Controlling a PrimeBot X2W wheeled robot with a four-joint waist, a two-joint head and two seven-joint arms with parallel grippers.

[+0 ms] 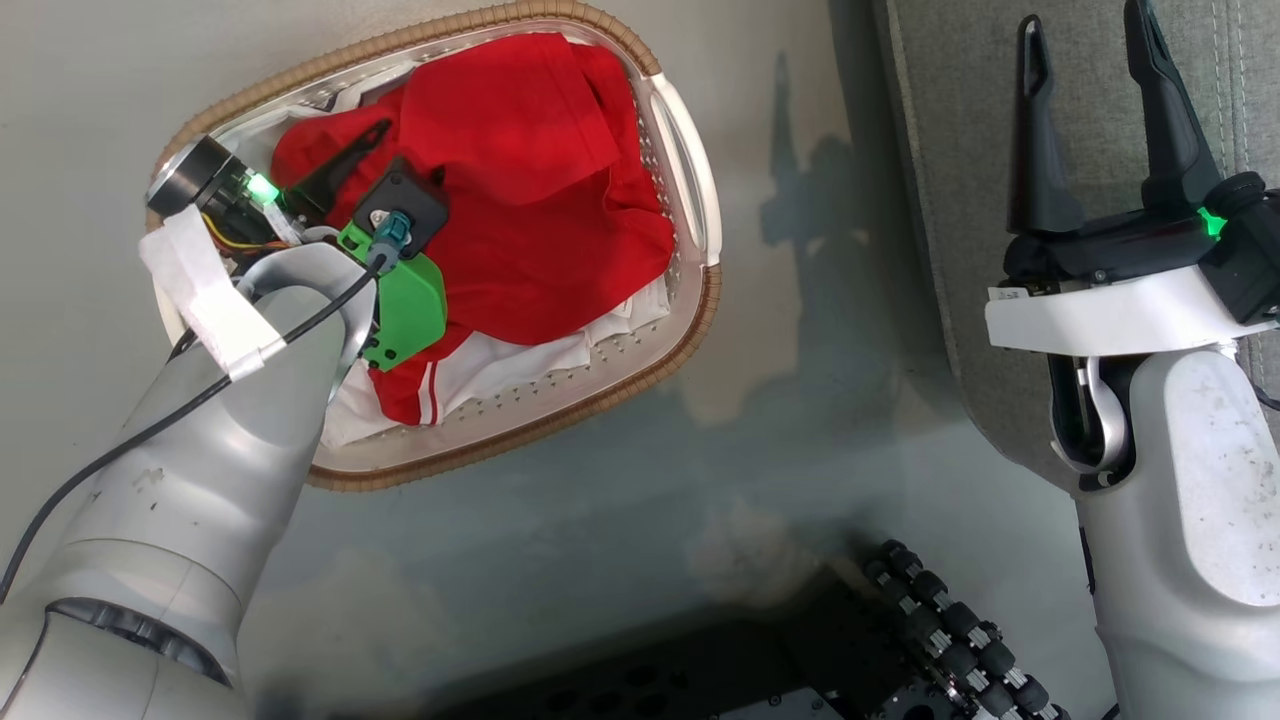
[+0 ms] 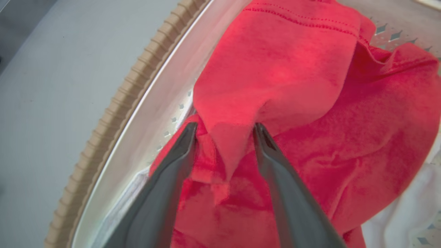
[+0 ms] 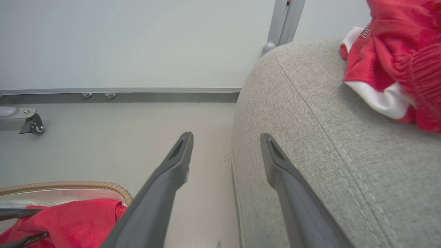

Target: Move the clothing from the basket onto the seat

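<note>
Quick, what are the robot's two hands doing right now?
Left gripper: open, around a fold of the clothing in the basket.
Right gripper: open, holding nothing.

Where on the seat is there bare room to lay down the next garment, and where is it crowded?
The seat is bare between its stitched seam and the red garment lying farther in; the open right gripper hovers at that edge. The floor between basket and seat is also free. Crowded: the basket, heaped with clothing, left gripper inside.
</note>
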